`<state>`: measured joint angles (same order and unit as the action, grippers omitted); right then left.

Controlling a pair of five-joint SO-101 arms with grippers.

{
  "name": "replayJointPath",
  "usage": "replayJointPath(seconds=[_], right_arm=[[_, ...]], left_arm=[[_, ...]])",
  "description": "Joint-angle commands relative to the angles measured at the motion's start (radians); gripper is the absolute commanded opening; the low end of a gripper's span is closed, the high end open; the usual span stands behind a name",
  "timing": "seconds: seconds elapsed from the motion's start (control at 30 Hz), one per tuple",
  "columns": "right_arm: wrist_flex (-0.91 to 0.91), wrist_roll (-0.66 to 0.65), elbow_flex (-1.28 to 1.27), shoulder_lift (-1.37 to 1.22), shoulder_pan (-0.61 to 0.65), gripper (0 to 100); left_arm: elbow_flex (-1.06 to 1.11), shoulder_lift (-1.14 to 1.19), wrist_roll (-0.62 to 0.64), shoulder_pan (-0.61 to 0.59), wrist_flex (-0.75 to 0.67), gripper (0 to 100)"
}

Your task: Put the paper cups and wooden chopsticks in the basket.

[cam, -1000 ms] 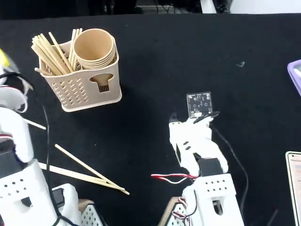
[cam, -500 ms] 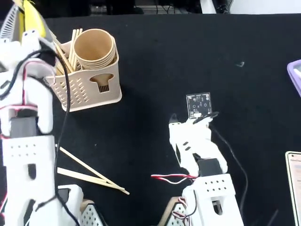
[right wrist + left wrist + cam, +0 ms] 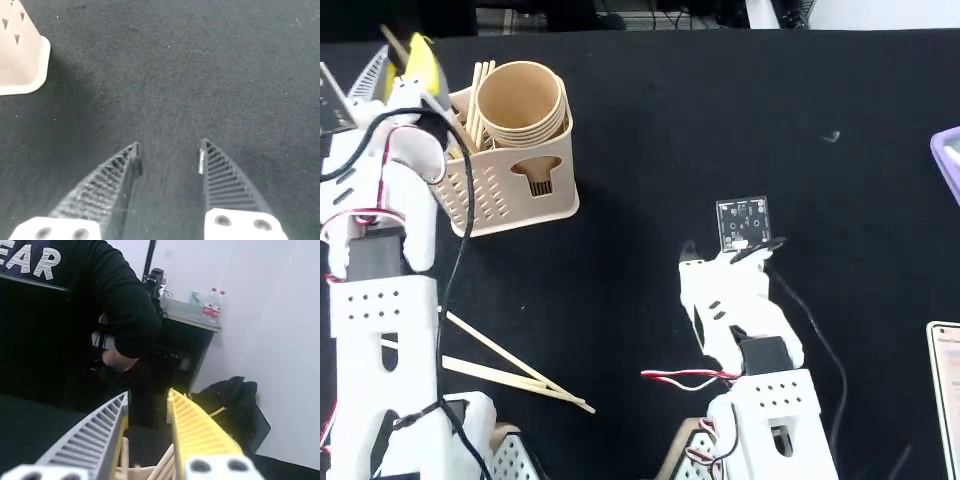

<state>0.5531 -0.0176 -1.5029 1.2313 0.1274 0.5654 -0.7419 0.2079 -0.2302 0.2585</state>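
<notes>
Chopsticks (image 3: pixel 167 466) in basket (image 3: pixel 510 195) lie just below left hand (image 3: pixel 147 396), jaws apart

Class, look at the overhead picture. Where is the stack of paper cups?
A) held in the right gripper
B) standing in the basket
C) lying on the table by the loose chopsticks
B: the paper cups stand nested upright inside the basket, not on the table.

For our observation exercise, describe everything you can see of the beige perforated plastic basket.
The beige perforated plastic basket stands upright on the black table, far left. Its walls carry rows of small holes, with a cut-out in one side. Stacked brown paper cups and wooden chopsticks stand inside. The left pincer hangs over one end.
</notes>
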Motion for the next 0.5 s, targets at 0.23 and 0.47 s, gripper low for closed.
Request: replayJointPath(seconds=[0.23, 0.47], right_arm=[[-0.021, -0.008, 0.002, 0.021, 0.012, 18.4], [-0.021, -0.008, 0.004, 0.021, 0.014, 18.4]], left_arm=[[-0.05, -0.025, -0.003, -0.168, 0.138, 14], [0.002, -0.086, 0.043, -0.401, 0.542, 15]])
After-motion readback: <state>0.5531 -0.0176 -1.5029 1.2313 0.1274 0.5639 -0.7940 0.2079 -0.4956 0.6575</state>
